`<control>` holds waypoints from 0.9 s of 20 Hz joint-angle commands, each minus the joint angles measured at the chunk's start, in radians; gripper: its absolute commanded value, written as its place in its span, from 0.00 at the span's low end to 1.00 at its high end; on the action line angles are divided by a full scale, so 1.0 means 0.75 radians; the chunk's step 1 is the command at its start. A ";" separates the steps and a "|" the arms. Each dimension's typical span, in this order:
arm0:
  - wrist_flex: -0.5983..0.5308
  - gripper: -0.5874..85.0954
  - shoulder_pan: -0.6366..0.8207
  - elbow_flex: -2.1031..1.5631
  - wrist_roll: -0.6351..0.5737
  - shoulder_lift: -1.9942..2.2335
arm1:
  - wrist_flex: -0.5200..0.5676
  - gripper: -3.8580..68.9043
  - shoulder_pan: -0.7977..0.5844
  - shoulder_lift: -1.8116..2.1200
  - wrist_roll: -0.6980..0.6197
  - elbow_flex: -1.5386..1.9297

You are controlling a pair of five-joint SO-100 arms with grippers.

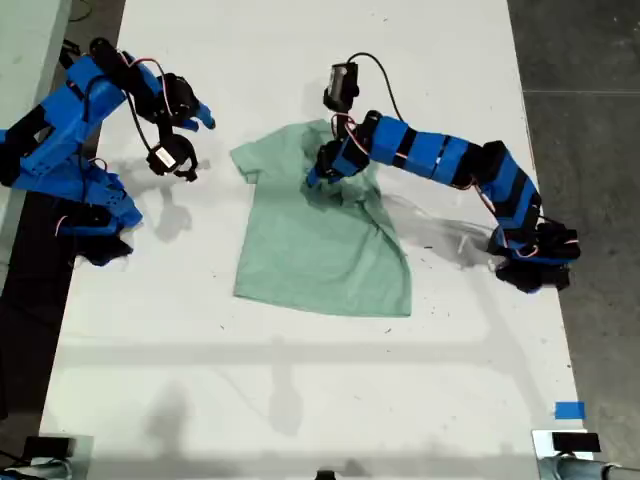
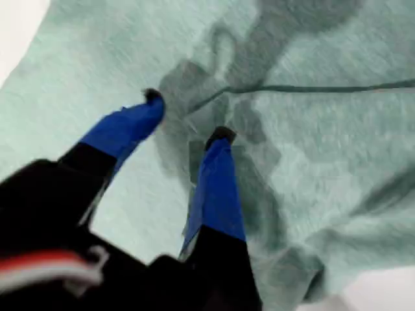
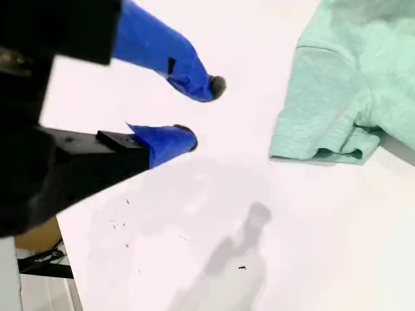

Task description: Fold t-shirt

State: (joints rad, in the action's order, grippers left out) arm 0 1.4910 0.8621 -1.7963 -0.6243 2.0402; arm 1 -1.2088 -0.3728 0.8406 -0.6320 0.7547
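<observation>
**T-shirt on desk, first end effector over the cloth, second off to the side**

The t-shirt point(image 1: 320, 240) lies on the white desk point(image 1: 300, 400), mostly flat. One sleeve sticks out toward the exterior view's left; the side on the exterior view's right is folded inward, with a diagonal edge running down to the hem.

My first gripper point(image 2: 188, 116), the first end effector, sits over the upper part of the shirt, directly below its tips. Jaws spread, a gap between the two blue fingers point(image 2: 217, 188). Rumpled cloth and a seam line lie between and just ahead of the tips. Can't tell whether the tips touch the fabric; nothing is pinched. In the exterior view that arm reaches in from the exterior view's right.

My second gripper point(image 3: 201, 113), the second end effector, is over bare desk, jaws parted, empty. The shirt sleeve point(image 3: 324, 110) lies near it, off to the side of the tips, not touching. Its shadow falls on the desk beneath.

A strip of blue tape point(image 1: 569, 410) is stuck on the desk, well apart from both end effectors.
</observation>
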 commanded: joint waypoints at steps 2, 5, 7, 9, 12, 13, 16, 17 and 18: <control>-0.022 0.20 -0.008 0.012 0.012 0.008 | -0.295 0.39 -0.059 0.315 -0.020 -0.051; -0.043 0.23 -0.012 0.016 0.012 0.004 | -0.475 0.36 -0.094 0.569 -0.057 0.029; -0.067 0.24 -0.008 0.020 0.006 -0.029 | -0.479 0.36 -0.115 0.785 -0.063 0.219; -0.112 0.24 0.000 0.022 0.004 -0.110 | -0.477 0.35 -0.129 0.980 -0.049 0.425; -0.211 0.25 0.008 0.022 0.002 -0.272 | -0.452 0.32 -0.131 1.227 -0.008 0.689; -0.247 0.25 0.014 0.022 0.002 -0.329 | -0.448 0.31 -0.123 1.297 0.008 0.753; -0.364 0.25 0.033 0.039 -0.002 -0.495 | -0.436 0.29 -0.092 1.464 0.047 0.898; -0.387 0.25 0.033 0.061 -0.004 -0.552 | -0.436 0.28 -0.086 1.511 0.059 0.941; -0.399 0.25 0.033 0.090 -0.004 -0.614 | -0.432 0.27 -0.084 1.554 0.070 0.986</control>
State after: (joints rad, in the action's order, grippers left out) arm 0 1.2287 0.8621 -1.7902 -0.6243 1.6230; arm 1 -1.5647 -0.4556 1.9052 -0.5983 1.4742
